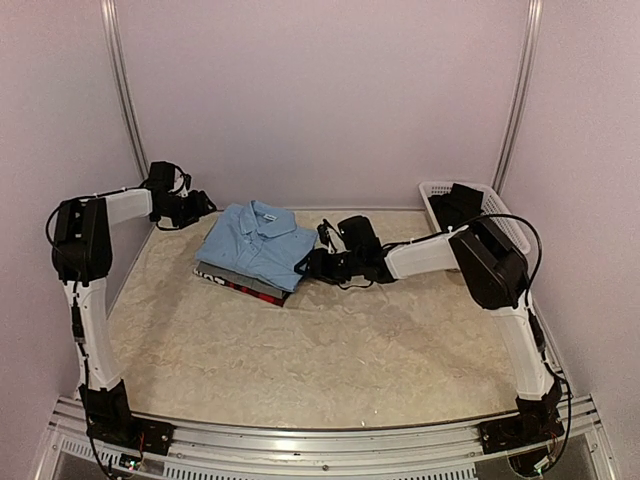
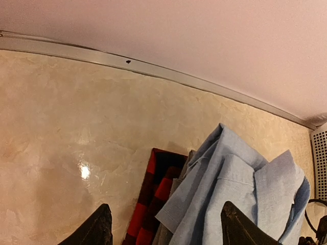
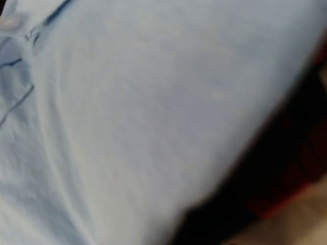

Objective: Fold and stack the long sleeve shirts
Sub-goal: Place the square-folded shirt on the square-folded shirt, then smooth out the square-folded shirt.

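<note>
The long sleeve shirts lie folded in one stack left of the table's middle. The light blue one [image 1: 255,240] is on top, over the grey one [image 1: 238,277] and the red-and-black plaid one [image 1: 252,292]. My left gripper [image 1: 205,207] hovers at the stack's far left corner. In the left wrist view its fingertips [image 2: 97,229] stand wide apart, open, with the blue shirt's [image 2: 240,194] corner and the plaid [image 2: 158,194] beyond them. My right gripper [image 1: 305,265] is at the stack's right edge. Blurred blue cloth [image 3: 127,117] fills the right wrist view and hides its fingers.
A white mesh basket [image 1: 500,212] with something dark inside stands at the back right, beside the right arm's elbow. The walls rise close behind the stack and along both sides. A metal rail [image 2: 153,69] runs where the table meets the back wall.
</note>
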Motion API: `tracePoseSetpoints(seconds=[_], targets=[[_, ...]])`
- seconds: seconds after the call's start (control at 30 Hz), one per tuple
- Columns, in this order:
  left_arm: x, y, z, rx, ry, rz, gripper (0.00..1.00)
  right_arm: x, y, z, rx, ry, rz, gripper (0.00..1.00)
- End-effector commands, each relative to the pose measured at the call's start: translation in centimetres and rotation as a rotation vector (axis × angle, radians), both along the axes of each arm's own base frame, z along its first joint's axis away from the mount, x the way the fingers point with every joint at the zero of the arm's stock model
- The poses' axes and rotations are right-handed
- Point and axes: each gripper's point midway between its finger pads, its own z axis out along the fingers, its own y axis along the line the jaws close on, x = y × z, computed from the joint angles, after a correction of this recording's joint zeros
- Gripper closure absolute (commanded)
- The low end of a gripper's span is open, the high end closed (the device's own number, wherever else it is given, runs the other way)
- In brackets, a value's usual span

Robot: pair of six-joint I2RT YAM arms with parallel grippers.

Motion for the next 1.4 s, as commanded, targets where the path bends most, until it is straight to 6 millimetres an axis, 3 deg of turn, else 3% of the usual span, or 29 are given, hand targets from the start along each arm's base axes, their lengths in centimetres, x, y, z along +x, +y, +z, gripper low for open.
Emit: tracePoseSetpoints(seconds=[0.0,0.13,0.3,0.5,0.77,0.87,0.97,1.17,1.37], targets=[[-0.4,-0.3,4.8,0.007,-0.119,0.000,0.31,0.5,-1.8,3.4,-0.051,-0.106,-0.027,0.48],[-2.8,-1.8,7.2,-0.012,-0.176,-0.022,0.29,0.4,-2.4,5.2,-0.065,-0.166,-0.024,0.42],[-6.8,-5.7,8.2,-0.048,-0.217,-0.103,0.28,0.0,-2.7,7.0,-0.075,-0.215,0.000,0.39],[-10.7,-9.2,6.2,-0.084,-0.191,-0.171,0.28,-0.8,-4.7,8.5,-0.127,-0.262,-0.001,0.37],[-13.4,-8.8,-0.7,-0.047,-0.074,-0.167,0.28,-2.1,-9.4,10.7,-0.194,-0.290,-0.048,0.36],[-14.3,-8.4,-3.6,-0.030,-0.010,-0.159,0.29,-2.8,-10.6,10.2,-0.217,-0.278,-0.062,0.35],[-15.2,-7.9,-5.1,-0.007,0.024,-0.149,0.29,-3.1,-11.7,9.6,-0.243,-0.266,-0.077,0.35],[-15.8,-5.9,-3.6,0.096,-0.015,-0.078,0.30,-3.7,-14.4,9.0,-0.317,-0.256,-0.117,0.35],[-15.7,-6.5,0.0,0.075,-0.116,-0.068,0.28,-4.4,-17.7,10.4,-0.392,-0.287,-0.171,0.33]])
